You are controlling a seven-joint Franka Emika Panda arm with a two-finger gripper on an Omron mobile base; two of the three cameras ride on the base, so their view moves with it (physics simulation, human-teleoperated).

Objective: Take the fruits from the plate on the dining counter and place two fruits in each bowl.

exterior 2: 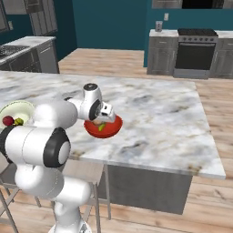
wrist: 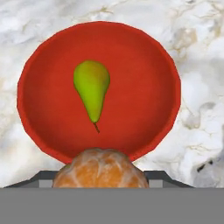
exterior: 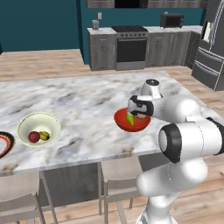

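My gripper [exterior: 142,115] hangs just over the near rim of the red bowl [wrist: 144,83], shut on the tan-orange fruit [wrist: 100,171]. That fruit shows at the bottom of the hand view, between the two fingers. The green pear [wrist: 92,87] lies alone inside the red bowl [exterior: 124,122]. At the left of the dining counter [exterior: 87,98] stands the cream-white bowl [exterior: 38,120], holding the dark red fruit [exterior: 33,137] and the small yellow-green one [exterior: 44,135]. The plate [exterior: 3,144] shows part of its rim at the far left edge.
Stools [exterior: 118,175] stand under the counter's near edge. Dark grey cabinets and an oven [exterior: 130,48] line the back wall, with a fridge [exterior: 210,57] at the right. My own arm [exterior 2: 50,127] hides part of the cream-white bowl [exterior 2: 16,109] in the right base view.
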